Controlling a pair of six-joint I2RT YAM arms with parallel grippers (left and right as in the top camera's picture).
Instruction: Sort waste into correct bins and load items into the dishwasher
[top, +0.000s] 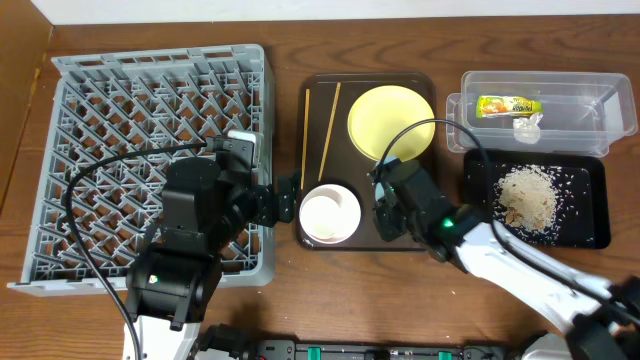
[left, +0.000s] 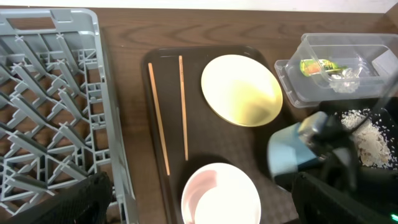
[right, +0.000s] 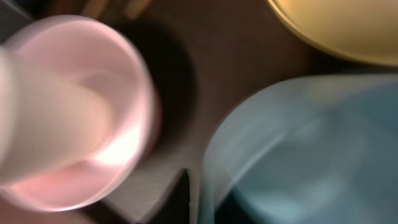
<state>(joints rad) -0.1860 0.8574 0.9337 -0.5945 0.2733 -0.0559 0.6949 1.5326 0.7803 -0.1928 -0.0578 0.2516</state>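
Serving tray mid-worktop, seen from overhead.
Your dark brown serving tray (top: 340, 172) lies flat at the centre of the brown wood-grain worktop (top: 285, 40), its long sides running 12 to 6 o'clock. A pale strip (top: 300, 8) borders the wood at 12 o'clock, and a black bar with green fittings (top: 380, 352) sits at 6 o'clock.

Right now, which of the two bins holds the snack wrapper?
The clear plastic tub, farther from the robot: the green-yellow wrapper lies inside it. The black tray holds rice scraps instead.
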